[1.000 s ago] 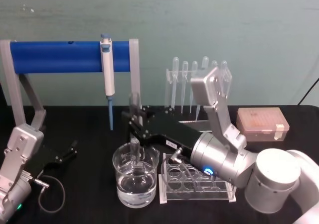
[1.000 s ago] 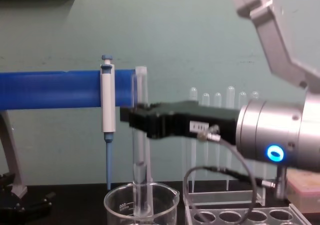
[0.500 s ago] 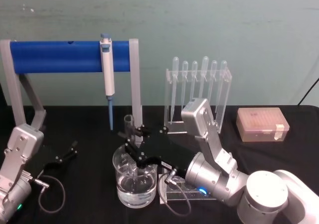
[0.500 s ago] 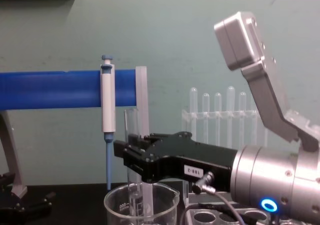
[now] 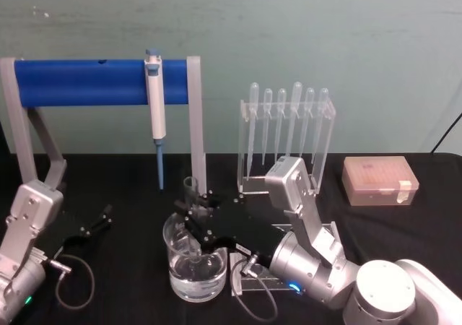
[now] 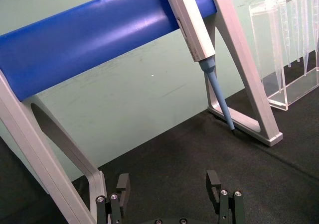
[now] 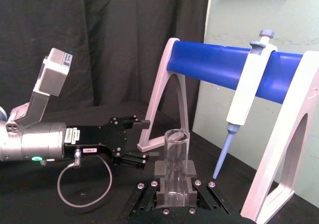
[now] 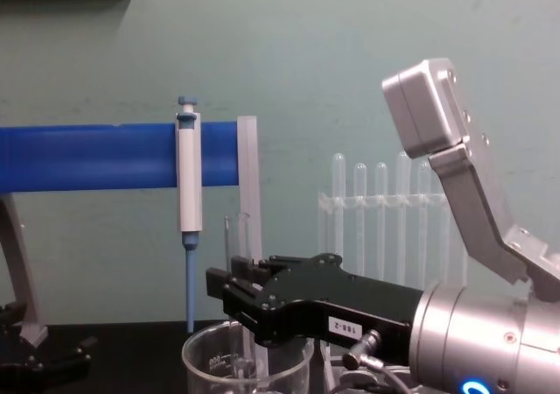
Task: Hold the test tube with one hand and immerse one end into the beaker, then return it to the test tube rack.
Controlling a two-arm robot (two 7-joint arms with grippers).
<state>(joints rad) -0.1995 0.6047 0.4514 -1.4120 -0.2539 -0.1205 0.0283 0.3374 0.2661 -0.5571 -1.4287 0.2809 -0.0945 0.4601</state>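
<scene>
1. Right hand [image 5: 193, 220] is clamped on the test tube [image 5: 190, 192] and holds it upright over the beaker [image 5: 193, 271], so the round end enters the water straight.
2. Its grip sits below the tube's rim, leaving the lower end free to dip.
3. At the beaker's 3 o'clock, the test tube rack [image 5: 237, 282] allows a short return.
4. Left hand [image 5: 97, 222] lies parked on the table [image 5: 130, 188] at 9 o'clock, fingers apart.
5. Compared with half a second ago, the tube's rim sits lower, so the tube is deeper in the beaker.

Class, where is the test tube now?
In the head view the test tube stands upright just left of centre, gripped by the right gripper, its lower end inside the beaker.
</scene>
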